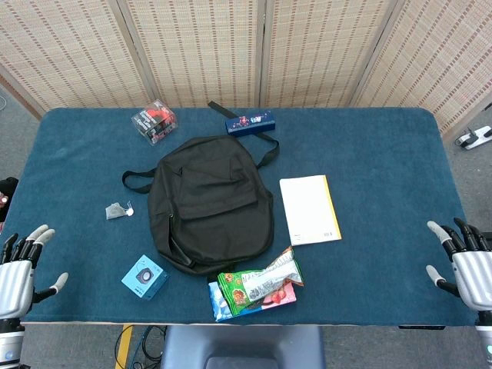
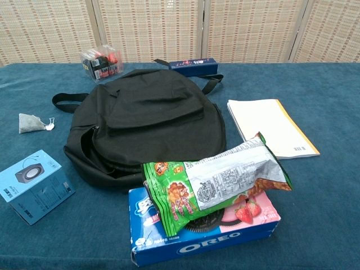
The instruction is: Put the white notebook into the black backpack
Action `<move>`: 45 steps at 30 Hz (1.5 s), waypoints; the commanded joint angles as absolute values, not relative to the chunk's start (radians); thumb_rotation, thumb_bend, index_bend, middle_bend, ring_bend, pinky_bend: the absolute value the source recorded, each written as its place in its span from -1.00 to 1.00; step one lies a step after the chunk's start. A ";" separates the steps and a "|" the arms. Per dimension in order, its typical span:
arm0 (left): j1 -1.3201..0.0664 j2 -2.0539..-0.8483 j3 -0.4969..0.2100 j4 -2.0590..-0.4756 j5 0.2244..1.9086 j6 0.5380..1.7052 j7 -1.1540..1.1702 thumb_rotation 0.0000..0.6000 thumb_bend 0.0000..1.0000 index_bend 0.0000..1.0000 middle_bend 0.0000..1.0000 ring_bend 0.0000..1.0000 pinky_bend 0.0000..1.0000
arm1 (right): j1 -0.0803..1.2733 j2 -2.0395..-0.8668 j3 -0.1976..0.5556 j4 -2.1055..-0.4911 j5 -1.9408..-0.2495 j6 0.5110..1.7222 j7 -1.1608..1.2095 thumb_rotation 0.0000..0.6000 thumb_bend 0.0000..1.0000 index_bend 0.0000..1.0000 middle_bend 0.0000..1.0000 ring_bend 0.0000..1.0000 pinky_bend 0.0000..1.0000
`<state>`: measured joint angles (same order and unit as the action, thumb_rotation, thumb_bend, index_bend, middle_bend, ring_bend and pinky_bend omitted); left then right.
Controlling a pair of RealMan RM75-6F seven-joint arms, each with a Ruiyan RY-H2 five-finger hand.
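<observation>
1. On the blue table (image 1: pixel 384 146) I see the black backpack (image 1: pixel 209 201) lying flat near the middle, its straps trailing toward the far edge.
2. Just to the right of the bag, apart from it, the white notebook (image 1: pixel 309 209) lies flat and closed with a yellow edge along its right side; the chest view shows the same gap between the two.
3. My left hand (image 1: pixel 21 269) hangs at the near left corner of the table, fingers spread and holding nothing.
4. My right hand (image 1: pixel 463 260) sits at the near right edge, fingers likewise apart and empty, well away from the notebook.
5. Neither hand appears in the chest view.
6. Near the front edge a green snack bag (image 2: pixel 216 183) rests on top of a blue Oreo box (image 2: pixel 202 239), just in front of the backpack.
7. To the left of those stands a small light-blue speaker box (image 1: pixel 144 277), and further back on the left lies a grey tea bag (image 1: pixel 117 210).
8. Along the far side I see a clear box with red and black contents (image 1: pixel 154 121) and a dark blue carton (image 1: pixel 250 122) touching the backpack's top strap.
</observation>
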<state>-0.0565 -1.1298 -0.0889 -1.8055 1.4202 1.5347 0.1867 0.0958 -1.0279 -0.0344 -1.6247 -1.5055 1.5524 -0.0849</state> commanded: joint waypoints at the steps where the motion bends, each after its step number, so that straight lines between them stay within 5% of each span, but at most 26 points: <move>1: -0.060 -1.131 -0.093 -1.806 1.414 1.532 0.187 1.00 -0.53 -0.61 -0.76 -0.72 -1.00 | 0.096 -1.031 -0.029 -1.627 -1.510 1.545 -0.086 1.00 -0.53 -0.71 -0.55 -0.86 -0.75; 23: -0.058 -1.127 -0.094 -1.813 1.415 1.541 0.170 1.00 -0.53 -0.61 -0.75 -0.72 -1.00 | 0.122 -1.017 0.010 -1.629 -1.552 1.489 -0.095 1.00 -0.53 -0.71 -0.55 -0.83 -0.71; 35: -0.051 -1.127 -0.089 -1.821 1.424 1.555 0.172 1.00 -0.53 -0.61 -0.75 -0.72 -1.00 | 0.250 -1.031 0.033 -1.571 -1.623 1.339 -0.123 1.00 -0.48 -0.71 -0.54 -0.82 -0.68; 45: -0.041 -1.124 -0.085 -1.826 1.432 1.570 0.168 1.00 -0.53 -0.61 -0.76 -0.72 -1.00 | 0.386 -1.165 0.038 -1.368 -1.669 1.186 -0.104 1.00 -0.71 -0.71 -0.52 -0.82 -0.68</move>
